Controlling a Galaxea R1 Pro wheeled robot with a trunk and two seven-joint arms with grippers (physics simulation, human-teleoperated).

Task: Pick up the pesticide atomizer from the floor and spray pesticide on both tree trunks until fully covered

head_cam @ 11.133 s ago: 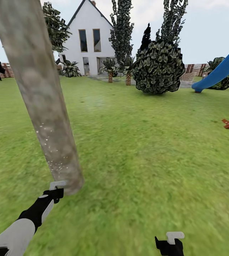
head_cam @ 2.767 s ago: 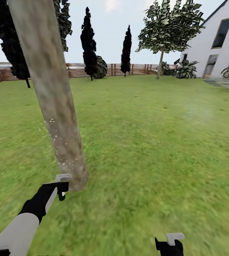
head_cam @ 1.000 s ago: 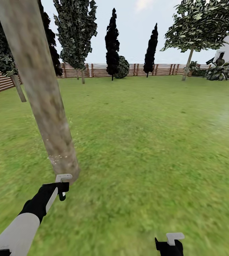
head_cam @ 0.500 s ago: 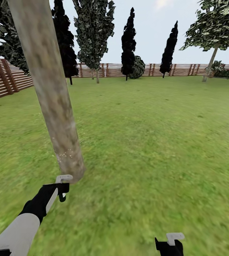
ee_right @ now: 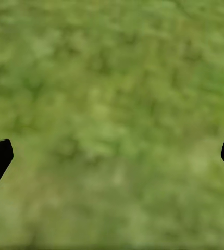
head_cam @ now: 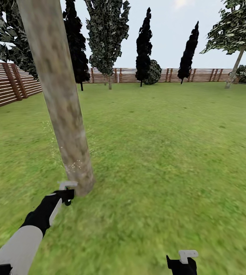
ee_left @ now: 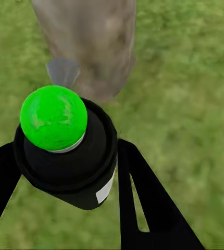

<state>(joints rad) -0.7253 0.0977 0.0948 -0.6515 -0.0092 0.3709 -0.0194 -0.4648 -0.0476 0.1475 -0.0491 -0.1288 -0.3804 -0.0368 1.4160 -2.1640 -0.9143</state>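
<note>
The pesticide atomizer (ee_left: 65, 151), a black can-shaped body capped by a glossy green dome, sits clamped between the jaws of the left gripper (head_cam: 66, 193), low over the lawn (head_cam: 168, 152) and just beside the foot of the tree trunk (head_cam: 63, 110). The step in hand looks like spraying this trunk: fine white specks of pesticide (head_cam: 75, 165) dot only a low band of the mottled, pale tan-grey bark, and the smooth thick column above seems bare. The next move probably calls for raising the nozzle along the trunk and working round it. The right gripper (head_cam: 184, 259) hangs over blurred grass with jaws spread wide and empty. A brown slatted fence (head_cam: 8, 86) rings the lawn's far edge.
</note>
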